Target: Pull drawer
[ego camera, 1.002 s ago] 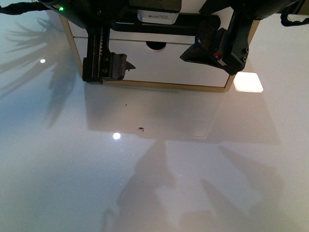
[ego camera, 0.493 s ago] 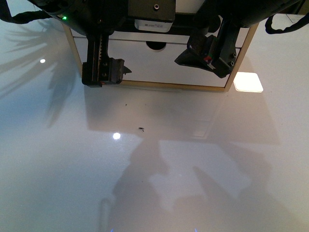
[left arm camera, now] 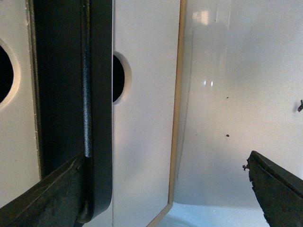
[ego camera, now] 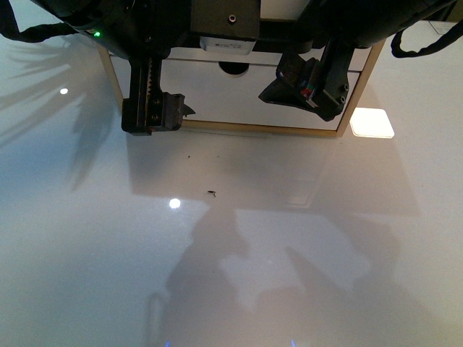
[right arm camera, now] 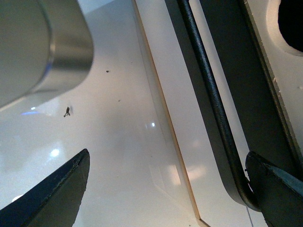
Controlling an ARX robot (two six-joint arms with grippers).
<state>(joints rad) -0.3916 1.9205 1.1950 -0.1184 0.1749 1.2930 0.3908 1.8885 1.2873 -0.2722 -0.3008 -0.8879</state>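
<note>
Left gripper (left arm camera: 165, 158) and right gripper (right arm camera: 167, 153), fingers spread apart, beside drawer (right arm camera: 291, 80) handle (right arm camera: 213, 99); nothing clasped.

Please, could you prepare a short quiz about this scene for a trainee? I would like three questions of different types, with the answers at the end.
1. True or false: the right gripper is shut on the black bar handle of the drawer.
2. In the front view, which cut-out marks the top edge of the plain white drawer front? A) a half-round notch B) a square slot C) a keyhole
3. Fill in: the jaws of the left gripper stand ___.

Key: 1 false, its jaws are wide open; 2 A; 3 open.
</note>
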